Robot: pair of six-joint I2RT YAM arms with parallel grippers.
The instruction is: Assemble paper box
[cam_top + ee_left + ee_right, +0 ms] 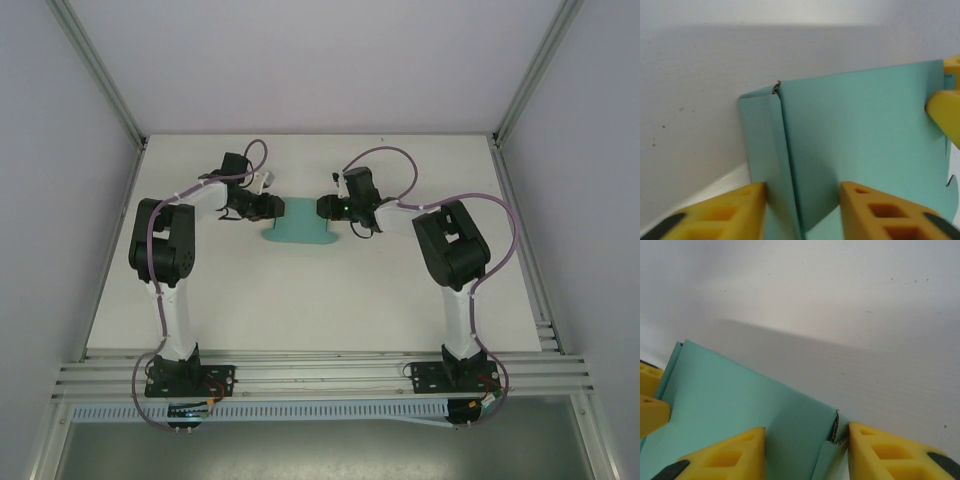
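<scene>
From above, the teal paper box (298, 225) lies on the far half of the white table (300, 300), between my two arms. My left gripper (272, 208) meets its left end and my right gripper (325, 207) meets its right end.

At my left wrist, the left gripper (802, 192) stands partly open, its yellow fingers (725, 215) astride a folded corner of the paper box (865, 135). A narrow flap is bent back beside the broad panel. I cannot tell whether the pads press the card. My other gripper's fingers touch the panel's far edge.

At my right wrist, the right gripper (806, 429) is also partly open, straddling the opposite corner of the paper box (740, 405), where a raw card edge stands just beside one finger. I cannot tell whether it grips.
</scene>
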